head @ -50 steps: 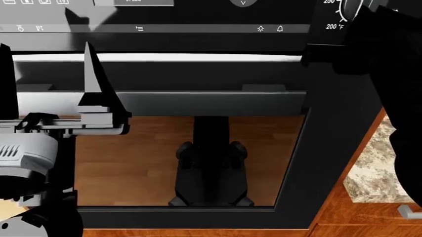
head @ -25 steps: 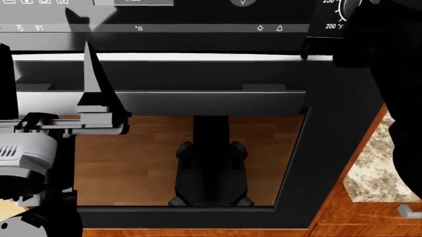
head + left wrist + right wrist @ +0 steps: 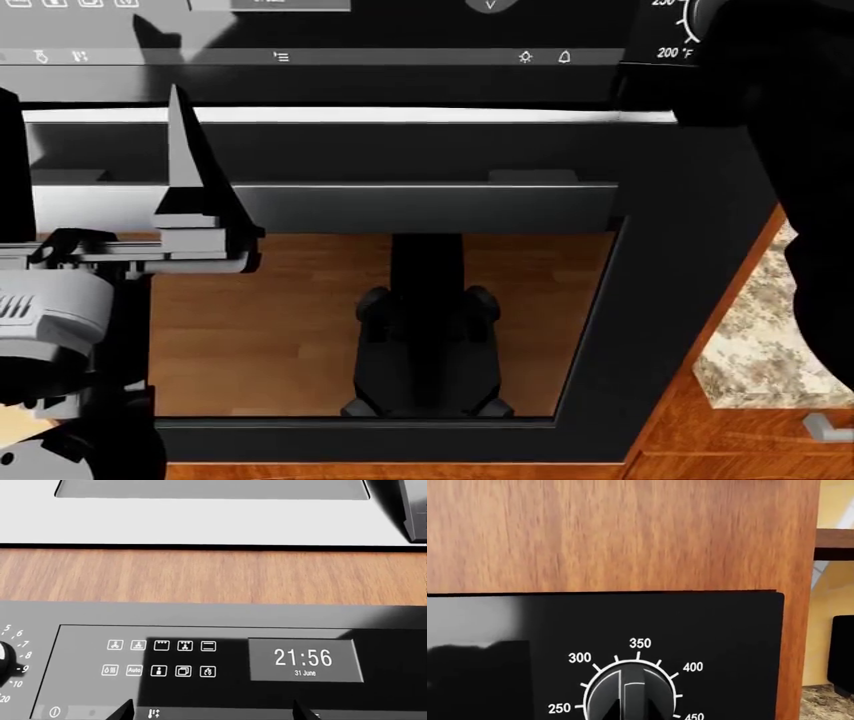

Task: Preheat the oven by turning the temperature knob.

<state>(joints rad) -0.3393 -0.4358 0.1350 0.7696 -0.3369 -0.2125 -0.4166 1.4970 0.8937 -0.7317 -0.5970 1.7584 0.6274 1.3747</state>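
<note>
**Oven temp knob: right arm is parked right on it**

The big black built-in oven (image 3: 641, 300) with the wide glass door window fills nearly the whole head view, wood cabinet panel (image 3: 614, 535) above it and a bit of speckled stone tabletop (image 3: 761, 340) off to the right. Long silver bar handle (image 3: 400, 116) runs across the door just under the dark control panel (image 3: 200, 665) with its white icons and a clock reading 21:56.

The thing that matters, the black round temperature knob (image 3: 630, 692) with white numbers around it, sits at the panel's right end. In the right wrist view it's dead ahead, scale reading 250 up to 450, its raised grip bar roughly under the 350 mark.

Right arm (image 3: 787, 150) is a dark mass over that corner in the head view. The right pincer itself isn't visible, so I can't tell if it's clenched or released. Left pincer (image 3: 187, 200) hangs in front of the door, prongs apart, grasping nothing.

My take on doing this well: get both prongs squarely across the grip bar, squeeze firmly, then rotate the wrist about the knob's own axis. Any off-centre pull and it'll probably slip off.
</note>
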